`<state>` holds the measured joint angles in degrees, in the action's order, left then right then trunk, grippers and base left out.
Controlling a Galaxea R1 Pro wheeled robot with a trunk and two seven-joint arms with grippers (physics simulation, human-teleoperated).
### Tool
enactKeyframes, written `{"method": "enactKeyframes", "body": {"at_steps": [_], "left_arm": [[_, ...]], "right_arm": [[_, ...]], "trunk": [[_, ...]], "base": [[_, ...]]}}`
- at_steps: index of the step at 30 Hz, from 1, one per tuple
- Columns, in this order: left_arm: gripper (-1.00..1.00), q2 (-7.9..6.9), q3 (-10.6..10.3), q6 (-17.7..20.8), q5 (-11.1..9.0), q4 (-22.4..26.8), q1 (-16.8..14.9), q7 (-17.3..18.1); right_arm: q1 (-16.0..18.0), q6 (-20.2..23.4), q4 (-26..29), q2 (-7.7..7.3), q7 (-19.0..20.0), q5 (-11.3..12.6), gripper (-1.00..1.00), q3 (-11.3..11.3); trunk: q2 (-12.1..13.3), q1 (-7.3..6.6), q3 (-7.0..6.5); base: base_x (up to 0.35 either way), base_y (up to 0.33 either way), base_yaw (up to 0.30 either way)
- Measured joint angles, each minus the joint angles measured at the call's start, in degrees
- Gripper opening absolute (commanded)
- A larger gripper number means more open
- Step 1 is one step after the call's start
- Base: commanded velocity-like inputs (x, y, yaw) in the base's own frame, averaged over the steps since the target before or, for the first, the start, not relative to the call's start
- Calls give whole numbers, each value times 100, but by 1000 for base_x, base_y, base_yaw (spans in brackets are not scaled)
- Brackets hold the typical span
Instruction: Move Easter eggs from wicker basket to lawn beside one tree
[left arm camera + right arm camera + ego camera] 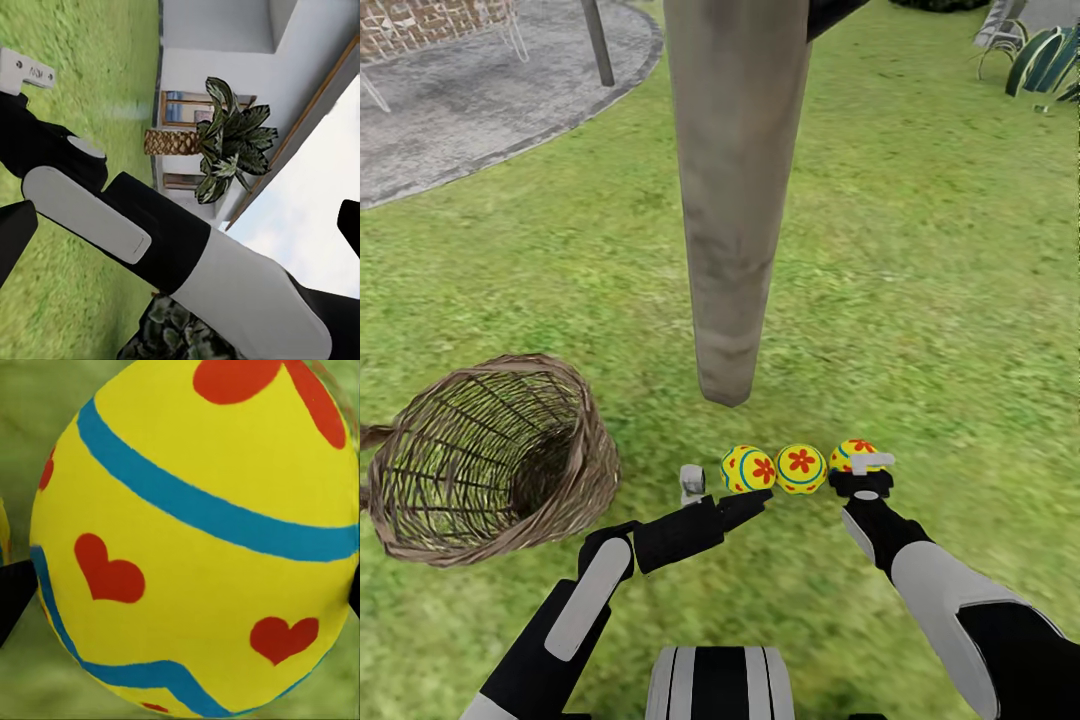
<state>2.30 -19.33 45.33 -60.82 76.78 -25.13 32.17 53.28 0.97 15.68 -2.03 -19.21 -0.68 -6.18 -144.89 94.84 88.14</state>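
1. The right pincer (862, 478), low and right of centre in the head view, sits against the right egg (852, 453). In its wrist view that egg (199, 536) sits between two dark finger tips at the frame edges, which seem to grip it.
2. The left pincer (722, 492) lies just left of the eggs, one dark finger pointing at the left egg (748, 469). I cannot tell how wide it stands.
3. The middle egg (801, 468) touches the left one. All three eggs form a row on the lawn (940, 300), just below the foot of the tree trunk (732, 190).
4. The eggs are yellow with red flowers or hearts and blue bands.
5. The right egg is half hidden by the pincer; the trunk is cut off at the frame top.
6. The basket (485, 455) stands upright at lower left, mouth towards the camera, with nothing visible inside.
7. A grey gravel patio (470, 90) fills the upper left corner.
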Motion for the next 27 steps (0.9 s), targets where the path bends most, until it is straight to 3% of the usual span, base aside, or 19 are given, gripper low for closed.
{"method": "enactKeyframes", "body": {"at_steps": [5,7,12,27], "left_arm": [[100,67,1,0,28,-308,0,-14],[100,105,4,9,47,-327,0,-57],[100,113,8,28,-17,-248,0,-888],[100,113,26,20,-20,-242,0,-924]], "right_arm": [[-4,-1,233,4,5,47,100,35],[-9,-1,295,8,5,49,100,168],[-10,-1,315,10,12,49,100,261],[-10,8,322,10,13,49,100,271]], "trunk": [[7,-13,-111],[10,-18,-155],[16,-31,-266],[36,-69,-598]], "base": [[0,0,0],[0,0,0],[-118,1,0],[-337,124,0]]}}
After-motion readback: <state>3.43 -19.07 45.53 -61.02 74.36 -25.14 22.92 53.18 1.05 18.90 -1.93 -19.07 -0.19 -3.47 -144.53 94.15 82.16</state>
